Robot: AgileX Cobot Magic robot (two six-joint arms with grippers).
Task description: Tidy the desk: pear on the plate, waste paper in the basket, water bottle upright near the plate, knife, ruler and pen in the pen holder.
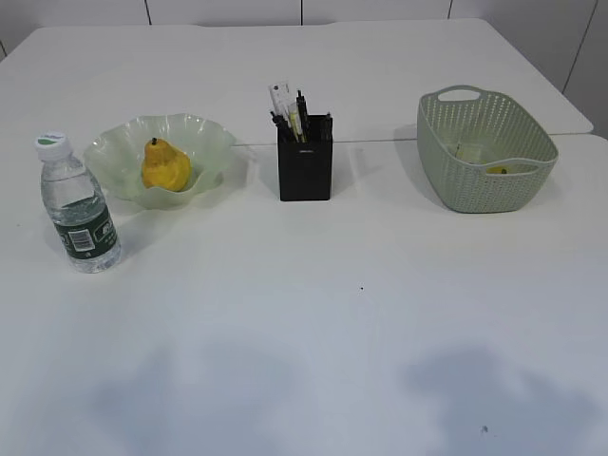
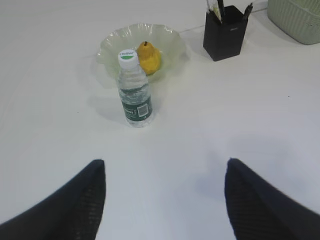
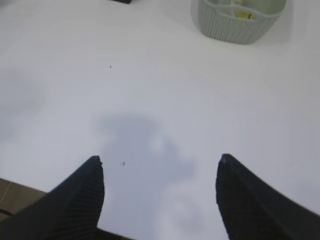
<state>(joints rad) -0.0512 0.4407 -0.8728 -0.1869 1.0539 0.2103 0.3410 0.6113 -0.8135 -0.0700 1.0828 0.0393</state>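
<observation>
A yellow pear (image 1: 165,166) lies on the pale green wavy plate (image 1: 209,138); the left wrist view shows the same pear (image 2: 149,58) and plate (image 2: 167,37). The water bottle (image 1: 79,204) stands upright left of the plate, and in the left wrist view the bottle (image 2: 134,90) is in front of it. The black pen holder (image 1: 305,169) holds pens and a white ruler-like strip; the knife cannot be told apart. The green basket (image 1: 475,195) holds paper scraps. My left gripper (image 2: 164,162) and right gripper (image 3: 159,159) are open, empty, above bare table.
The white table (image 1: 313,313) has a seam running across behind the pen holder. The right wrist view shows the basket (image 3: 235,27) at the top and the table's near edge at bottom left. Neither arm shows in the exterior view, only shadows.
</observation>
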